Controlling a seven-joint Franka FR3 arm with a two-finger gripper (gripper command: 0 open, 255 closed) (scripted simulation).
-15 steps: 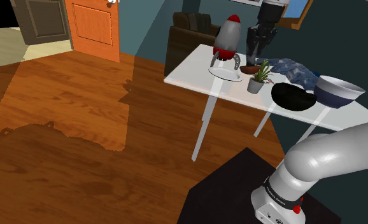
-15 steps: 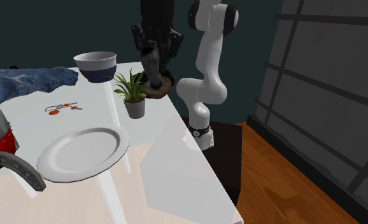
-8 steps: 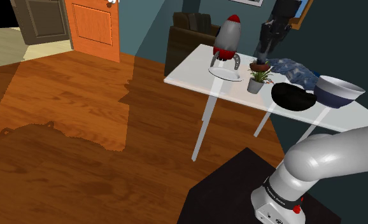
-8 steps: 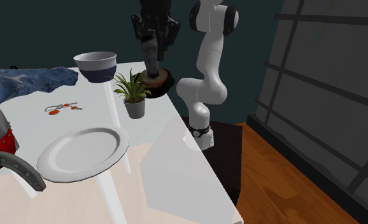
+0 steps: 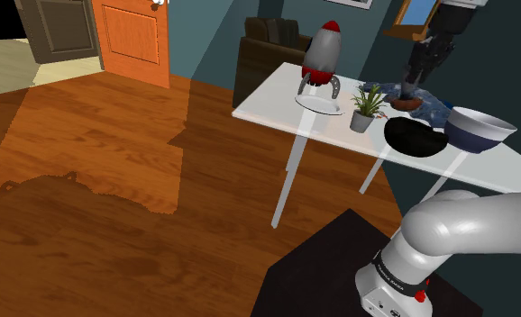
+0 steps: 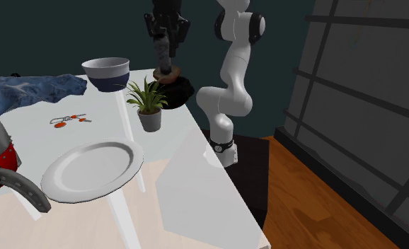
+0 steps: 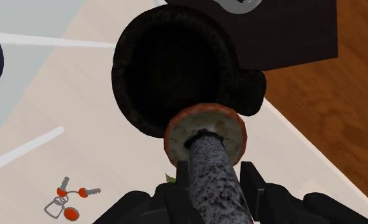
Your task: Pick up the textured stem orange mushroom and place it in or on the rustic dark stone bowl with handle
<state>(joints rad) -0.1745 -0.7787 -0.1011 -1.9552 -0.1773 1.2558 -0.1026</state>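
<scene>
Orange-capped mushroom [image 7: 205, 132] hangs cap-down, its speckled grey stem clamped between the pincer's [image 7: 216, 177] black fingers, lifted clear of the pale desk [image 7: 36, 95]. Just beyond and below the pincer sits the dark stone bowl [image 7: 127, 95], the cap overlapping its near rim. Keys [image 7: 68, 200] lie on the desk beside the pincer.
</scene>
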